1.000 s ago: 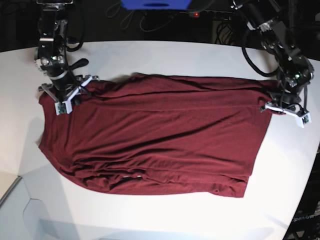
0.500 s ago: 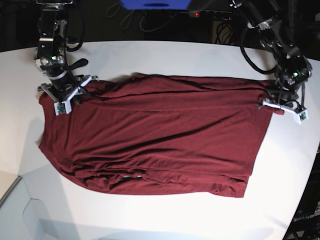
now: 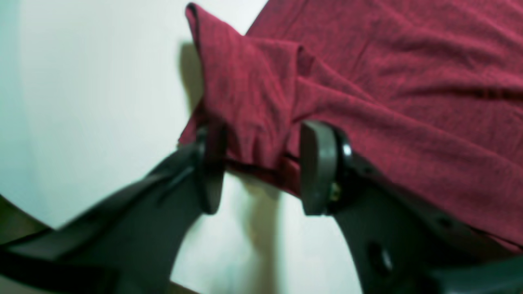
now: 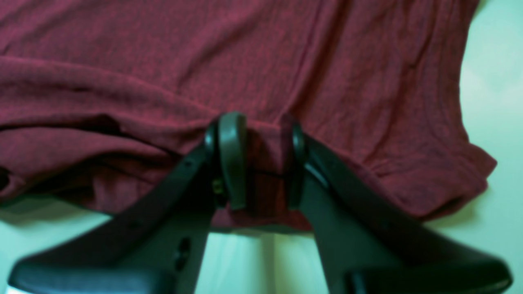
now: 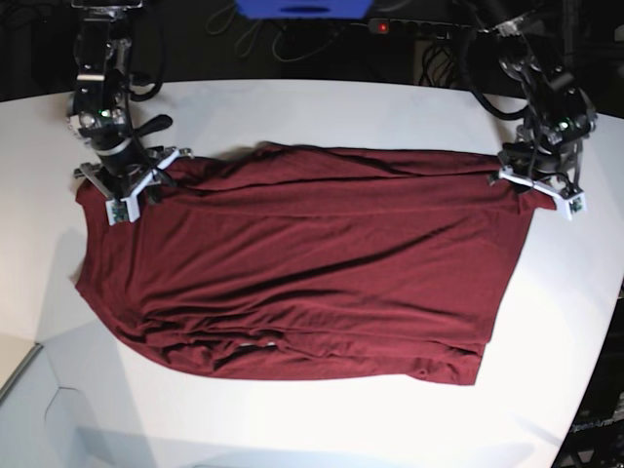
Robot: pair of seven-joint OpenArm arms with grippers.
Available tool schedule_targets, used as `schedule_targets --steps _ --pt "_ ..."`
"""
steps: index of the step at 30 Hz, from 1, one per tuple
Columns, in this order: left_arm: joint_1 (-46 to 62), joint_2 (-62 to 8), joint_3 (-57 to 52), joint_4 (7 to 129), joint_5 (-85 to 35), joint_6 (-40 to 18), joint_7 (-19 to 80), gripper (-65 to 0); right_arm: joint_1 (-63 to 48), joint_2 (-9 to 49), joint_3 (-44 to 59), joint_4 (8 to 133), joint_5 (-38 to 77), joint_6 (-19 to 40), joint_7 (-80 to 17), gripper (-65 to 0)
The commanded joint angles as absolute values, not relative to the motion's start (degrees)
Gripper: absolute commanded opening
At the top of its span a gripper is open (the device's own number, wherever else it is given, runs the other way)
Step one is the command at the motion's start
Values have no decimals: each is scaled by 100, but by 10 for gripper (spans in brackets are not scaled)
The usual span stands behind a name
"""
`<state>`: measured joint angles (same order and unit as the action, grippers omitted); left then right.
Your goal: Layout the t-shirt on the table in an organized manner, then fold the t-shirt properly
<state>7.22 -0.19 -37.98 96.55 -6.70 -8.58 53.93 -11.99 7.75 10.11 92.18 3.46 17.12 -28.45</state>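
since a second ago the left gripper (image 3: 261,167) has parted its jaws and moved up the t-shirt's (image 5: 292,263) corner, cloth bunched loosely between its fingers (image 3: 316,167); right gripper (image 4: 261,161) stands narrowly parted over a hem fold on the table (image 5: 322,107)

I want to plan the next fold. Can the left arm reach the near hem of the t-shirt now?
Probably yes. The left gripper sits at the far corner of the t-shirt, jaws apart around a fold, and nothing stands between it and the near hem on the table.
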Motion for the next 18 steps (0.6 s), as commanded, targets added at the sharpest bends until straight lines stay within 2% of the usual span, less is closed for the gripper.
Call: schedule_targets --steps 1,7,15,18 --pt "681 -84 -3811 9877 -699 -840 5323 -359 -1147 813 1033 9323 409 1710 -2703 -487" --pt "910 -92 -3811 10360 -690 -840 5323 -352 -1147 813 1033 9323 409 1710 -2703 -487" --pt "848 -259 -3820 9675 -699 -840 5226 -352 -1156 813 1033 9323 409 1710 -2703 -487" --pt "848 -259 -3820 9516 -699 -840 4848 -352 -1165 813 1033 9323 409 1710 -2703 -487"
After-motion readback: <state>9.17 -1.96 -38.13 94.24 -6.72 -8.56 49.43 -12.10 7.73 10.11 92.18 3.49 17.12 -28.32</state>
